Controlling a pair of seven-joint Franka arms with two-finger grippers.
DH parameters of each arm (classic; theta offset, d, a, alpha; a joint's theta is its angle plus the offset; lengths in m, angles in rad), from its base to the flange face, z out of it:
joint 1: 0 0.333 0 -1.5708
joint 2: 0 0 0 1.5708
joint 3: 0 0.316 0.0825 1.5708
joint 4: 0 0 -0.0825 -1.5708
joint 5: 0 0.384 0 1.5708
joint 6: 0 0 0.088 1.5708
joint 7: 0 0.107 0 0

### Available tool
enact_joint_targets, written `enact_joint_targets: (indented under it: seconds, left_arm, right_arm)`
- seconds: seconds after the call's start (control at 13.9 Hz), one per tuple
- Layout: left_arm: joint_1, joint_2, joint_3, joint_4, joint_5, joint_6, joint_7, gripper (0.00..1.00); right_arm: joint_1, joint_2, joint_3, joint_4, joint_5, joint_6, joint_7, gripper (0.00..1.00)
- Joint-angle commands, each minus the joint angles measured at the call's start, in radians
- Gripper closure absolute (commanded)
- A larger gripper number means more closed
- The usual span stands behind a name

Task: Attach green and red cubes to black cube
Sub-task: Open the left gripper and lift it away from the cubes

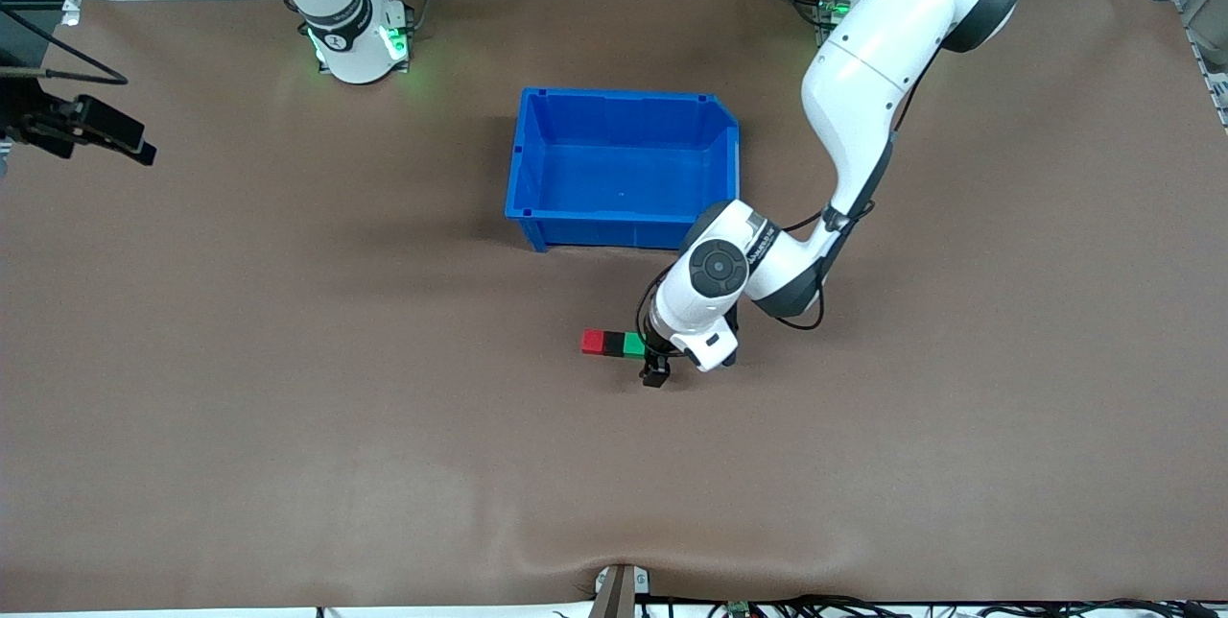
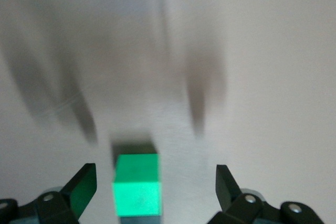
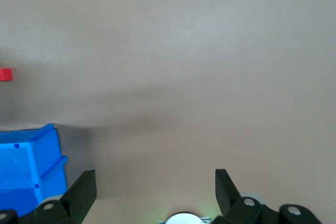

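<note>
Red cube, black cube and green cube are lined up touching on the counter (nearer the camera than the bin), left pincer spread around green, right pincer moving, released.

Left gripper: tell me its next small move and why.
Probably lift the left gripper straight up, clear of the row. Its fingers stand open on either side of the green cube without gripping it, and the red cube, black cube and green cube already sit side by side in one line on the table.
</note>
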Motion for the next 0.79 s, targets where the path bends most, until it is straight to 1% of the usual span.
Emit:
enact_joint_targets:
  seconds: [0.0,0.07,0.14,0.22,0.36,0.51,0.58,0.65,0.72]
  left_arm:
    - [0.084,-0.101,-0.011,-0.005,0.022,-0.08,0.051,0.0]
    - [0.13,-0.136,-0.018,-0.005,0.014,-0.121,0.092,0.0]
    - [0.163,-0.17,-0.033,-0.005,0.011,-0.151,0.134,0.0]
    - [0.195,-0.194,-0.041,-0.005,0.01,-0.171,0.176,0.0]
    - [0.242,-0.254,-0.042,-0.02,0.008,-0.217,0.273,0.0]
    - [0.301,-0.323,-0.044,-0.033,0.008,-0.296,0.399,0.0]
    - [0.334,-0.358,-0.045,-0.031,0.007,-0.342,0.48,0.0]
    - [0.364,-0.391,-0.047,-0.031,0.001,-0.371,0.558,0.0]
    - [0.385,-0.418,-0.047,-0.031,-0.013,-0.385,0.614,0.0]
  right_arm:
    - [0.011,0.056,-0.015,0.115,0.001,-0.086,-0.006,0.0]
    - [0.006,0.045,-0.043,0.112,0.061,-0.141,-0.018,0.0]
    - [0.012,0.045,-0.061,0.114,0.069,-0.131,-0.021,0.0]
    - [0.011,0.048,-0.063,0.115,0.067,-0.12,-0.023,0.0]
    - [0.002,0.062,-0.067,0.175,0.064,-0.117,-0.015,0.0]
    - [0.009,0.059,-0.099,0.178,0.07,-0.119,-0.009,0.0]
    - [0.014,0.056,-0.101,0.175,0.066,-0.126,-0.009,0.0]
    - [0.011,0.039,-0.101,0.139,0.066,-0.13,-0.023,0.0]
    - [0.011,-0.002,-0.101,0.091,0.066,-0.113,-0.024,0.0]
